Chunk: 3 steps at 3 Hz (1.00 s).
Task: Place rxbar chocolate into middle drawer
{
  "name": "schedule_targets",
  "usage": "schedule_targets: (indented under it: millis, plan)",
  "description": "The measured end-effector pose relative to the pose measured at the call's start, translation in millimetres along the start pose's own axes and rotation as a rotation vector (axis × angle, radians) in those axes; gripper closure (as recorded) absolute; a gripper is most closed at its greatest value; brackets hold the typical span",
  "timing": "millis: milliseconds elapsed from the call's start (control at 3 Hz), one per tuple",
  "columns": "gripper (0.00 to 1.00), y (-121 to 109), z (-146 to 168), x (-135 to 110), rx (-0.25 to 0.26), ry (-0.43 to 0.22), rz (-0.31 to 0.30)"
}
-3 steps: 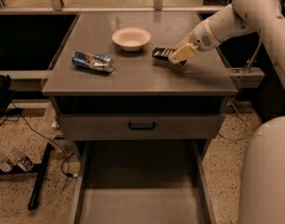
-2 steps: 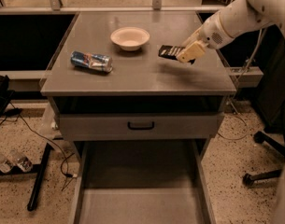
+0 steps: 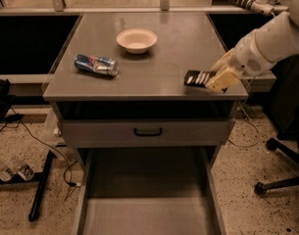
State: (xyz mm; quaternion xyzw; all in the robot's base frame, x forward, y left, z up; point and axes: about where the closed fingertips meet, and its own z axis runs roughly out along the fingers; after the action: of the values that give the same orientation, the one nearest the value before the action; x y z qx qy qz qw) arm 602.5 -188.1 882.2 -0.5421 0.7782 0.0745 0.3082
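Over the grey bench edge, my gripper, fingers clamped on the flat black-wrapped rxbar chocolate, should clear the lip before lowering it level into the shallow grey metal middle drawer below them.

Dim warm light, dark under tabletop, claw gripping rxbar chocolate above right edge

A lab or office workroom: speckled hard floor, a wheeled chair base at right, loose cables at left, a grey metal desk. A robot's claw grips a bar over the desk's right front corner.
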Motion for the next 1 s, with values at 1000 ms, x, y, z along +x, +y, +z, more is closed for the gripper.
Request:
schedule_targets:
  millis: [1000]
  plan:
    - [1.0,78.3,39.7,110.8,-0.05,0.128,0.057]
